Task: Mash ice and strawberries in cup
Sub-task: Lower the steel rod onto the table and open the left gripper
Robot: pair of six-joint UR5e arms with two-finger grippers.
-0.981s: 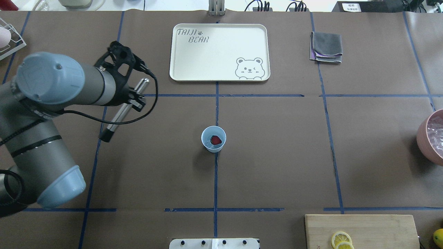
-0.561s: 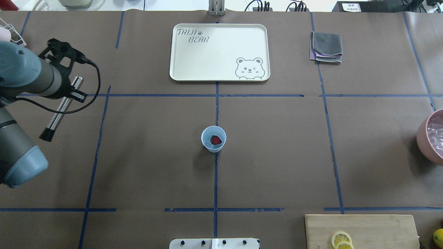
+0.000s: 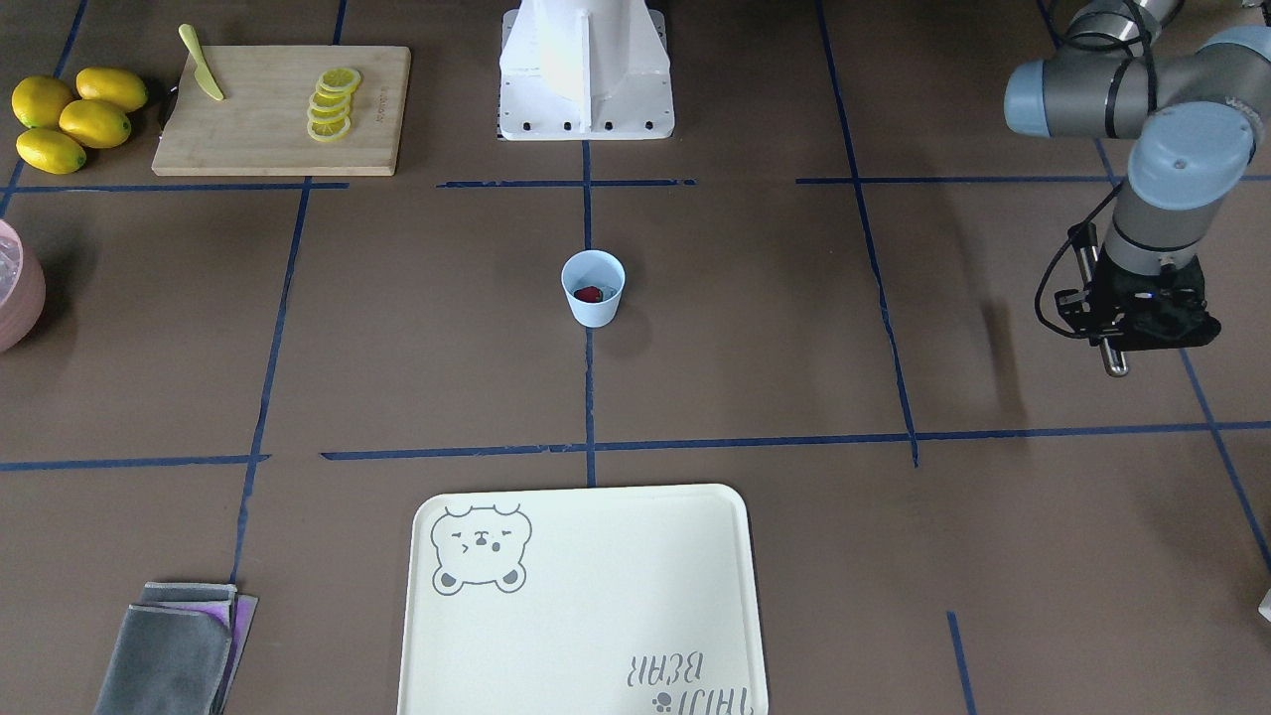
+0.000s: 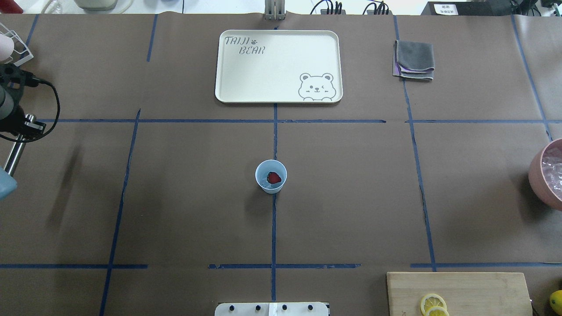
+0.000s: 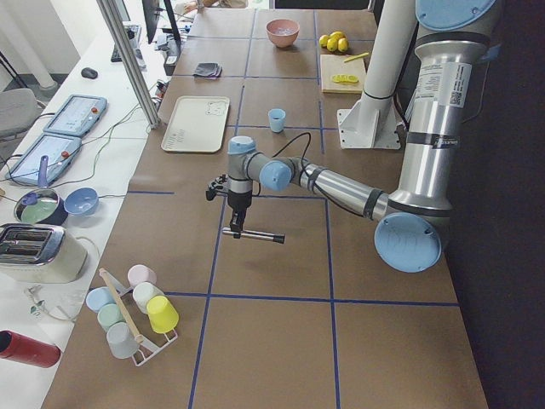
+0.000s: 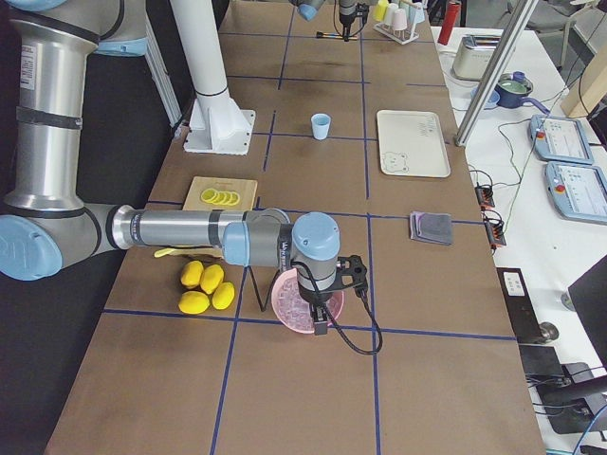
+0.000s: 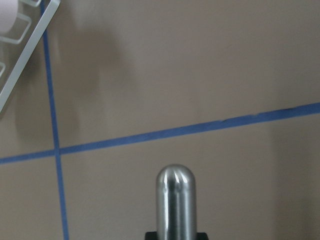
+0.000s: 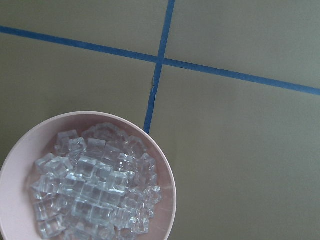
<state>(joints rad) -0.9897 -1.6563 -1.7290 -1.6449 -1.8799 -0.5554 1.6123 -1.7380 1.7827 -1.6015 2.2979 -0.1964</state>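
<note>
The light blue cup stands upright at the table's middle, also in the front view. A dark-red strawberry piece lies in it beside faint ice. My left gripper is at the far left edge, well away from the cup. It is shut on a metal muddler rod and holds it above the table; the rod's rounded end shows in the left wrist view. My right gripper hangs over the pink bowl; I cannot tell whether it is open.
The pink bowl full of ice cubes is at the right edge. A cream tray and a grey cloth lie at the back. A cutting board with lemon slices, whole lemons, and a cup rack are also present.
My left arm has swung left across the table with the rod in its grip, away from the cup to the table's left edge. The cup has not moved.
</note>
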